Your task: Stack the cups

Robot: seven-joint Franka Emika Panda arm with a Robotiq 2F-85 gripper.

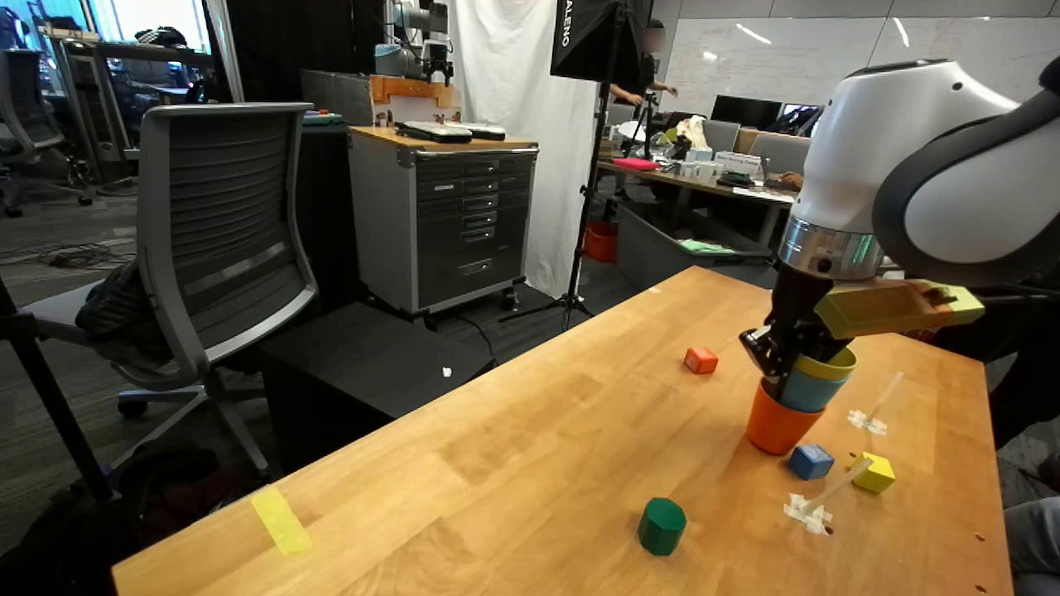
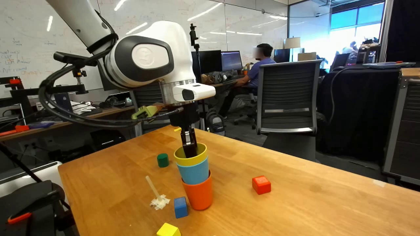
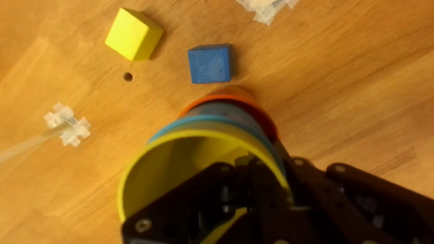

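The orange cup [image 1: 778, 424] [image 2: 199, 195] stands on the wooden table at the bottom. The blue cup [image 1: 811, 391] [image 2: 194, 172] sits partly inside it, its upper part showing above the orange rim. The yellow cup [image 1: 836, 364] [image 2: 192, 161] is nested in the blue cup, with its rim on top. My gripper [image 1: 782, 364] [image 2: 189, 149] is at this column of cups. In the wrist view the gripper [image 3: 268, 166] has one finger inside the yellow cup [image 3: 159, 169] and one outside the blue cup, shut on their walls. The fingertips are hidden by the cups.
A blue block [image 3: 210, 64] lies close beside the orange cup, with a yellow block [image 3: 130, 37] near it. A red block [image 2: 261, 184] and a green block [image 1: 662, 526] lie farther off. Taped upright sticks [image 1: 840, 487] [image 1: 886, 396] stand near the cups.
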